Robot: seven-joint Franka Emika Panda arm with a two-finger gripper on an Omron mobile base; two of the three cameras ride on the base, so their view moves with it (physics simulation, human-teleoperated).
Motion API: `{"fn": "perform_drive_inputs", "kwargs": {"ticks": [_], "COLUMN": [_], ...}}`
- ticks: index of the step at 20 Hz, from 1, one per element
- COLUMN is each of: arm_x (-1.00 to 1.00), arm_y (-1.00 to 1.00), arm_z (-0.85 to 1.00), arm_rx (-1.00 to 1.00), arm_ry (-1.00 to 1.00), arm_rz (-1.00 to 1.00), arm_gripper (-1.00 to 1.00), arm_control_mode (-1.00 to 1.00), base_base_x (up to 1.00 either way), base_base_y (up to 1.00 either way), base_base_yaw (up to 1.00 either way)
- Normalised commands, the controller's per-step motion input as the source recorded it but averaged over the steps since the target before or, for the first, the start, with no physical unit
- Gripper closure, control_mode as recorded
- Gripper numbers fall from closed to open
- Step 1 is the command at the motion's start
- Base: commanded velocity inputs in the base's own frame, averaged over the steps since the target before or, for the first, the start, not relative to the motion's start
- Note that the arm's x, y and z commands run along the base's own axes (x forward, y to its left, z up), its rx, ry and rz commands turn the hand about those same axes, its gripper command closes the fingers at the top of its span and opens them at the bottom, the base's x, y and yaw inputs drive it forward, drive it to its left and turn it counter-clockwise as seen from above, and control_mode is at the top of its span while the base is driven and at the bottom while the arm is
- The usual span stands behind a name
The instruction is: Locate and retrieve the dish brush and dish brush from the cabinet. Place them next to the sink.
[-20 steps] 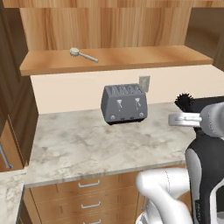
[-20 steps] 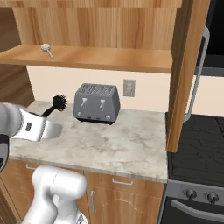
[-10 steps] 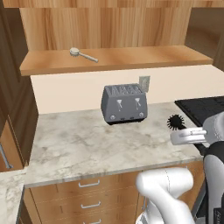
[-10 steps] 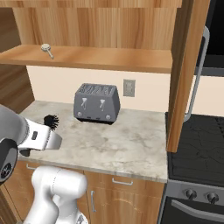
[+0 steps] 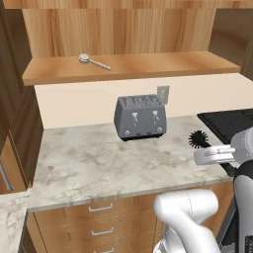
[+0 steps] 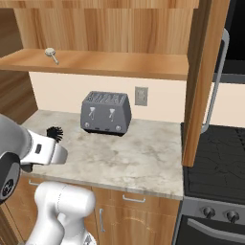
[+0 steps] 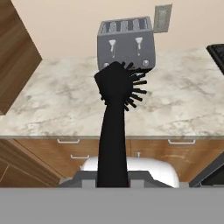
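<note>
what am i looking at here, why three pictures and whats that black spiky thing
It is a rendered kitchen with a white robot arm. Two pictures come from cameras behind the arm, one to its left and one to its right; the third looks along its hand. The black spiky thing is a black dish brush, and the gripper is shut on its handle, holding it up in front of the counter. A grey toaster stands on the counter by the wall. A pale dish brush lies on the wooden cabinet shelf above. A dark stove sits to the right.

Even, soft rendered light, sharp throughout without glare or blur, with only a faint shadow under the toaster (image 5: 140,116) on the tabletop (image 5: 94,160).
</note>
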Motion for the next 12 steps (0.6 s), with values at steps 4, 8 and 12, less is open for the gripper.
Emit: {"fn": "perform_drive_inputs", "kwargs": {"ticks": [4,8,12], "arm_x": [0.00,0.00,0.00], "arm_y": [0.00,0.00,0.00], "arm_z": [0.00,0.00,0.00], "arm_rx": [0.00,0.00,0.00], "arm_ry": [0.00,0.00,0.00], "arm_rz": [0.00,0.00,0.00], "arm_gripper": [1.00,1.00,1.00], "arm_control_mode": [1.00,1.00,1.00], "base_base_x": [-0.58,-0.60,-0.25], "base_base_y": [0.00,0.06,0.29], "base_base_yaw": [0.00,0.05,0.26]}}
